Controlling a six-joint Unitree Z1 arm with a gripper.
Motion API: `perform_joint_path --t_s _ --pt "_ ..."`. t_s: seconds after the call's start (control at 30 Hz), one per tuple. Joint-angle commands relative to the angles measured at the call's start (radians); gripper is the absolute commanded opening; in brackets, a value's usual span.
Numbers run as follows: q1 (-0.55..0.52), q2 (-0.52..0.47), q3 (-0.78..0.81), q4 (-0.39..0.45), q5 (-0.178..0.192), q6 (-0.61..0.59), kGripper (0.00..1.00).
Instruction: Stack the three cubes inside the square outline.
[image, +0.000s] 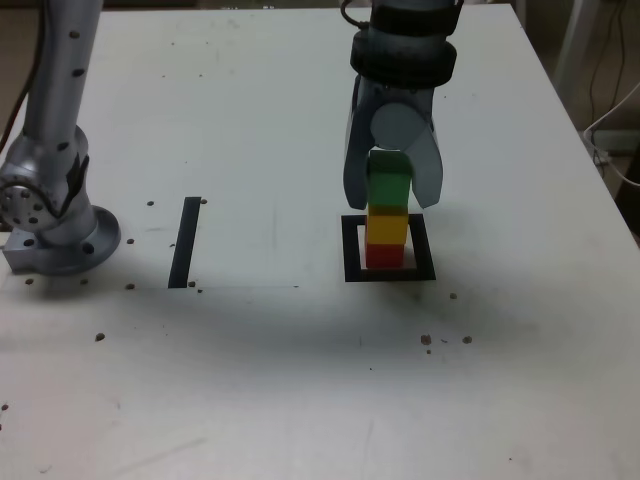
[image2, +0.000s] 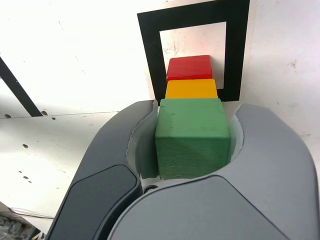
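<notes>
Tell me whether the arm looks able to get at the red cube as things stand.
Probably not: the yellow cube sits on the red cube, and the pincer is around the green cube above them.

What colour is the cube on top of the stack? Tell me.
The top cube is green, best seen in the wrist view.

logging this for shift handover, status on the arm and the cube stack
End effector around green cube, one jaw either side. Green above yellow, yellow above red. Red inside square outline. No obstruction seen.
</notes>
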Motion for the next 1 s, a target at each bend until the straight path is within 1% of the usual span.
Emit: perform_joint_path --t_s 0.0,0.4,0.43,0.47,0.5,0.67,0.73,0.97 --pt "-0.006 0.002 0.005 -0.005 -0.001 -0.003 0.31" --pt "-0.032 -0.012 0.029 -0.024 0.005 -0.023 0.32" --pt "-0.033 -0.013 0.031 -0.026 0.005 -0.023 0.35" --pt "-0.033 -0.013 0.034 -0.029 0.005 -0.024 0.39" --pt "-0.033 -0.013 0.037 -0.032 0.006 -0.023 0.46" --pt "-0.033 -0.014 0.048 -0.056 0.008 -0.019 0.93" --pt "-0.033 -0.015 0.048 -0.061 0.010 -0.019 0.99" --pt "-0.033 -0.034 0.045 -0.064 0.027 -0.020 0.99"
